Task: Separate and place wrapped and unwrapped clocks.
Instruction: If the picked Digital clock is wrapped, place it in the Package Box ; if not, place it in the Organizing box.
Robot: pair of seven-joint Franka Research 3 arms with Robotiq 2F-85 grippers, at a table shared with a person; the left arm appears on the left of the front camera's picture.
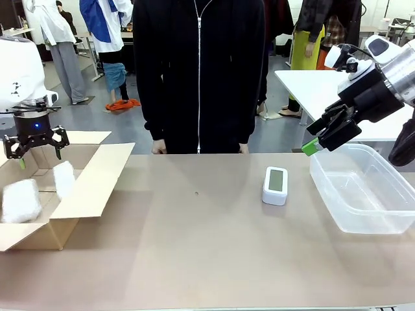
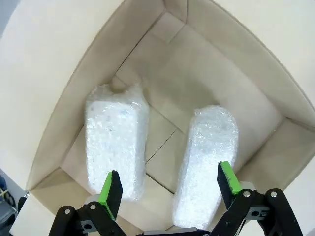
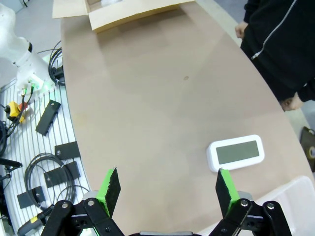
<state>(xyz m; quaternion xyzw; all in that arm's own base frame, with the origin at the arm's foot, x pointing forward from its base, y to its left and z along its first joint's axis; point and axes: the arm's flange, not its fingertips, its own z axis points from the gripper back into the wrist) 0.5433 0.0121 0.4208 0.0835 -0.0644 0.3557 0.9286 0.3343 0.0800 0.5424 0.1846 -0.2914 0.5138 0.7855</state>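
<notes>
Evidently, two bubble-wrapped clocks [image 2: 117, 137] are laid side by side on the floor of the cardboard box [image 2: 221, 59], so the wrapped kind is judged to be gathered there, kept apart from the other kind. Above them the left gripper [image 2: 170, 184] is held with its fingers spread wide and nothing between them. One bare clock [image 1: 275, 184] is seen lying screen-up on the table [image 1: 194, 259], just beside the clear plastic tub [image 1: 327, 194], which is taken to be meant for it. The right gripper [image 1: 322, 140] is poised above the tub's edge on the clock's side, fingers parted and empty. Two wrapped clocks, one unwrapped clock, one box and one tub are counted.
</notes>
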